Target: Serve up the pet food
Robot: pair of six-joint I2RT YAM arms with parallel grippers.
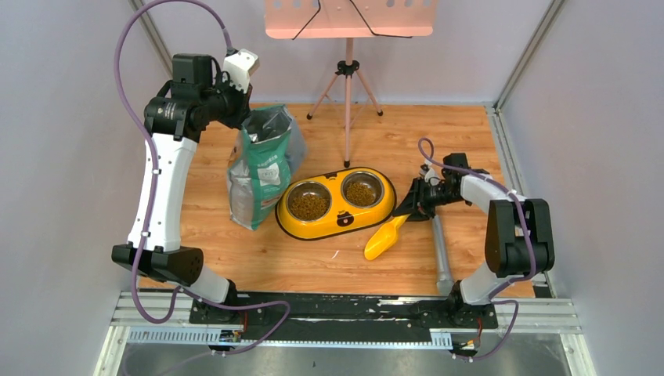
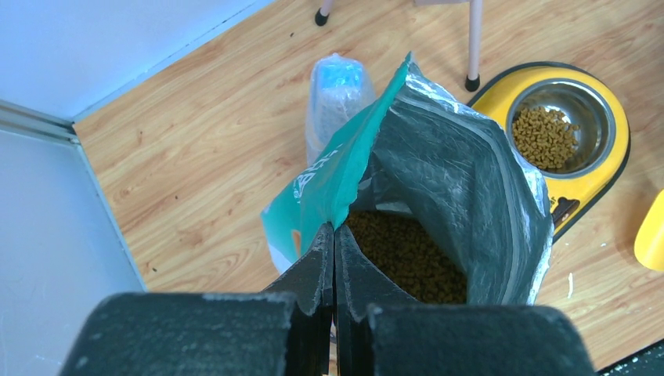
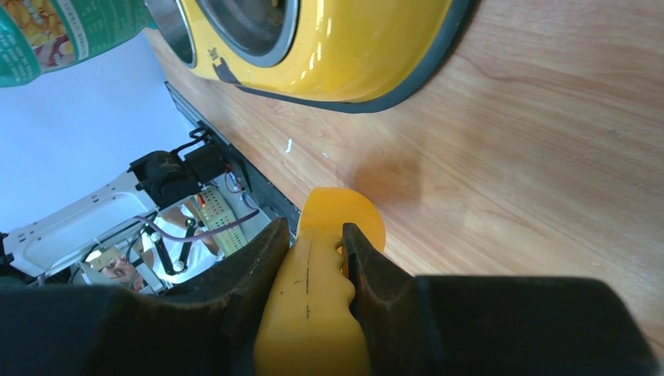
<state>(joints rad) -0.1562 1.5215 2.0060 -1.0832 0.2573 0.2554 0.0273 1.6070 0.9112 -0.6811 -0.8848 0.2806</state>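
Hiding from me: the inside of the scoop (image 1: 385, 237). From overhead I cannot make out whether anything lies in it, and in the right wrist view its own handle covers most of it.
Cut off: the pink board (image 1: 348, 17) on the tripod (image 1: 347, 86) runs past the top edge of the overhead view. In the left wrist view I see only a sliver of the scoop at the right edge.
Hard to make out: a clear-wrapped bundle (image 2: 337, 90) just behind the bag (image 1: 262, 168), and I cannot tell what it contains. A grey tube (image 1: 441, 254) lies beside the right arm.
Left gripper (image 2: 335, 231): jaws pressed together, pinching the rim of the bag. The bag stands upright with its mouth gaping.
Right gripper (image 3: 313, 231): jaws part-way apart and clamped on either side of the scoop's handle. The scoop lies low over the wood, just beside the feeder (image 1: 384, 210).
Pet food (image 2: 403, 254): a brown heap lies deep inside the bag. More sits in both steel bowls of the feeder, which stands between the bag and the scoop.
Surface: a wood-grain tabletop (image 1: 258, 258) with a few pale specks near the feeder.
Room: pale grey walls (image 1: 63, 117) with metal strips in the corners. An aluminium rail (image 1: 344, 309) along the near edge carries both arm bases.
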